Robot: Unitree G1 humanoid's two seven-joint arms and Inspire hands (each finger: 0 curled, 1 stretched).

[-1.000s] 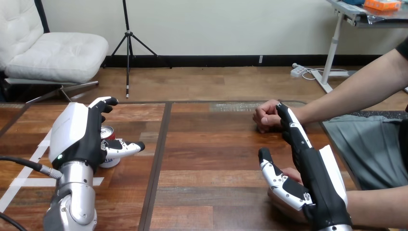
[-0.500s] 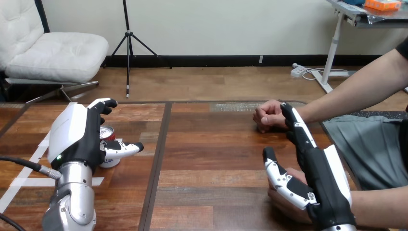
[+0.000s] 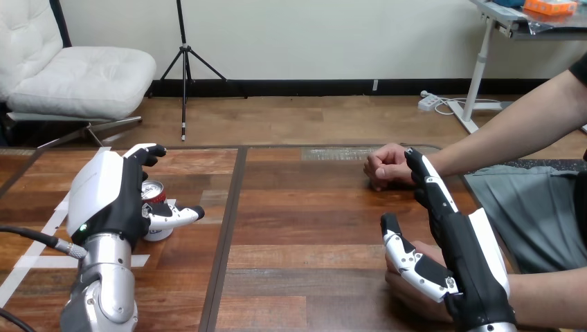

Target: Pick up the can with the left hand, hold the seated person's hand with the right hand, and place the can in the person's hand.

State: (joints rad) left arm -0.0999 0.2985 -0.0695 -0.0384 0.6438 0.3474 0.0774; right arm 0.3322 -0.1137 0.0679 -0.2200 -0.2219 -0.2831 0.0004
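A red and white can [image 3: 156, 196] stands on the wooden table [image 3: 304, 221] at the left. My left hand [image 3: 105, 197] is cupped around it: the fingers [image 3: 148, 151] bend over its far side, the thumb [image 3: 176, 216] reaches along its near side, and the palm hides its left edge. I see no firm grip. At the lower right my right hand [image 3: 471, 266] lies with straight fingers over the person's hand [image 3: 410, 287], its thumb [image 3: 401, 252] resting above that hand. The person's other hand [image 3: 386, 166], a fist, rests by my right fingertips [image 3: 415, 160].
White tape lines [image 3: 41, 261] mark the table's left part. A dark seam [image 3: 232, 207] runs down the tabletop between the can and my right hand. The person's forearms come in from the right edge.
My right hand has slid a little right and toward me over the person's hand. My left hand has shifted slightly left at the can, which has not moved.
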